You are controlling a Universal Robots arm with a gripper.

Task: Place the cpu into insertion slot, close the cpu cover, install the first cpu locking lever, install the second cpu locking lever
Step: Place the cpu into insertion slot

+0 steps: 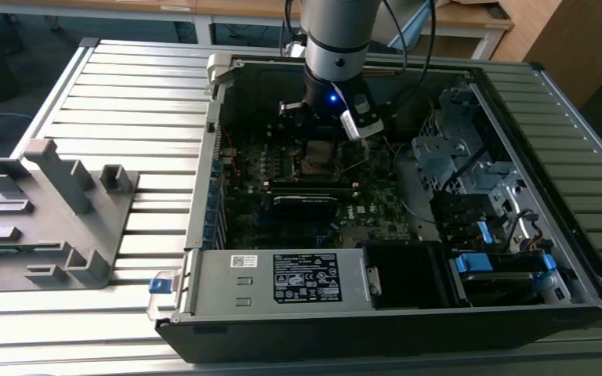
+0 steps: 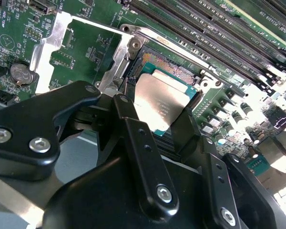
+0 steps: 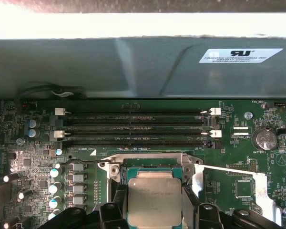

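Note:
The cpu [image 2: 163, 101] is a pale silver square on a green base. My gripper [image 2: 155, 109] is shut on it, a black finger pressed against each of two opposite edges. It hangs just over the insertion slot [image 2: 158, 63], whose dark pin field shows past its far edge. In the first wrist view the cpu [image 3: 154, 200] lies between the fingers [image 3: 118, 210], inside the slot's silver rim [image 3: 148, 161]. The cpu cover [image 2: 43, 47] is swung open beside the slot, and its frame [image 3: 262, 191] stands tilted up off the board. A thin wire locking lever [image 3: 86, 161] sticks out beside the rim. In the exterior view my gripper [image 1: 322, 139] reaches down into the open case.
Long black memory slots [image 3: 133, 129] run just beyond the slot, with a coin battery [image 3: 266, 139] and a row of capacitors [image 3: 55, 188] at its sides. The case's walls, the drive cage [image 1: 469, 157] and the power supply [image 1: 270, 278] hem the arm in. A grey fixture [image 1: 50, 211] stands at the exterior view's left.

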